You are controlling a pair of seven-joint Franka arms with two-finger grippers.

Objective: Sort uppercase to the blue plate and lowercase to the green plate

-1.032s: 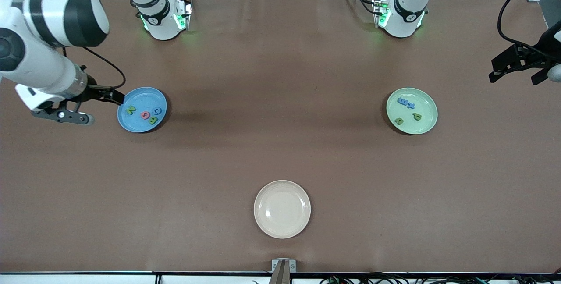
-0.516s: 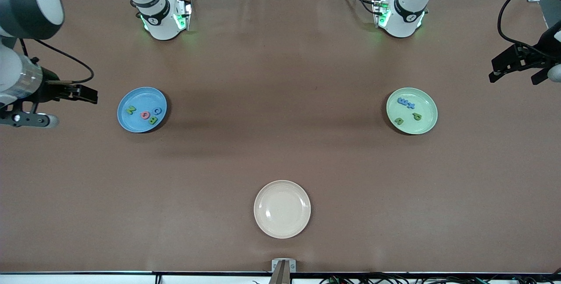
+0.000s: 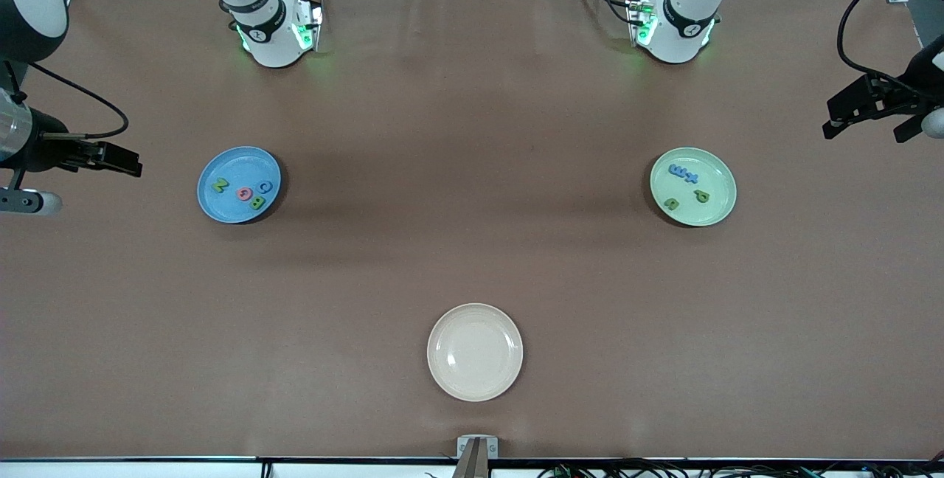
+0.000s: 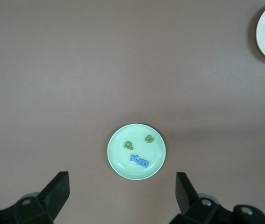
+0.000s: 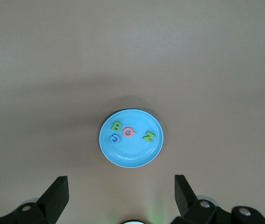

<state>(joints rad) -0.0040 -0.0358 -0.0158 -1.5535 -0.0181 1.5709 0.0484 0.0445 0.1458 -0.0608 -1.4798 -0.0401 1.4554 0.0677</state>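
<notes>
Raised at the right arm's end of the table, right gripper [image 3: 110,158], black fingers [image 5: 55,196] spread wide, holding nothing. Raised at the left arm's end, left gripper [image 3: 863,105], fingers [image 4: 57,191] likewise spread and empty.

Lying toward the right arm's end, round plain blue plate [image 3: 239,184], well apart from the right gripper's fingers. On it, four tiny foam capitals: green N [image 3: 220,185], pink-red ring-shaped Q [image 3: 245,193], blue G [image 3: 265,186], green B [image 3: 257,203].

Lying toward the left arm's end, round pale mint-green plate [image 3: 693,186], well clear of the left gripper. On it, blue m [image 3: 677,170], blue cross-like x [image 3: 692,178], green p [image 3: 701,196], green u-shaped letter [image 3: 671,203].

Nearest the front camera, round cream plate [image 3: 475,352].
</notes>
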